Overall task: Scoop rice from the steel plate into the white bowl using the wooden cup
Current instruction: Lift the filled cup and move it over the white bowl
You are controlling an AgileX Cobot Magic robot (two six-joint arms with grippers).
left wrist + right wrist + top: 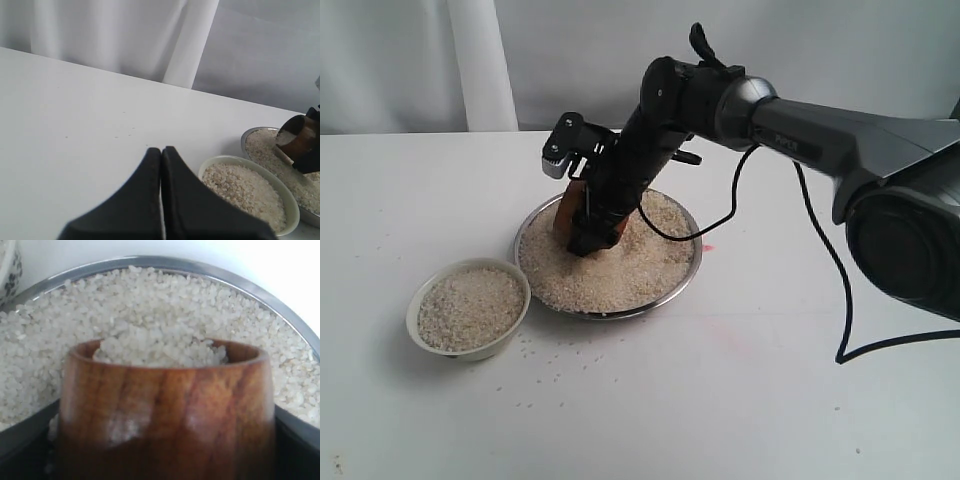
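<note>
A white table (770,400) seen from an outside camera. Near its middle stands a steel plate (697,262) heaped with rice (620,270). At about 8 o'clock from the plate, just beside it, sits a white bowl (412,312), itself filled with rice almost to the rim. Loose grains (550,360) dot the table around 6 o'clock of both dishes.

The right arm reaches in from 3 o'clock. The right gripper (590,225) is clamped on the wooden cup (566,212), a dark jaw pressed to either side. The cup is tilted and dug into the rice at roughly 10 o'clock on the plate. The right wrist camera shows rice mounded inside the cup's mouth.

The left gripper (161,152) is closed with its jaws together, holds nothing, and hangs over bare table, with the bowl near it.

Progress, as a judgement: well along. The bowl looks close to full, while the plate holds plenty. This scoop appears loaded but not yet lifted; raising it, carrying it toward 8 o'clock and tipping it into the bowl remain.
</note>
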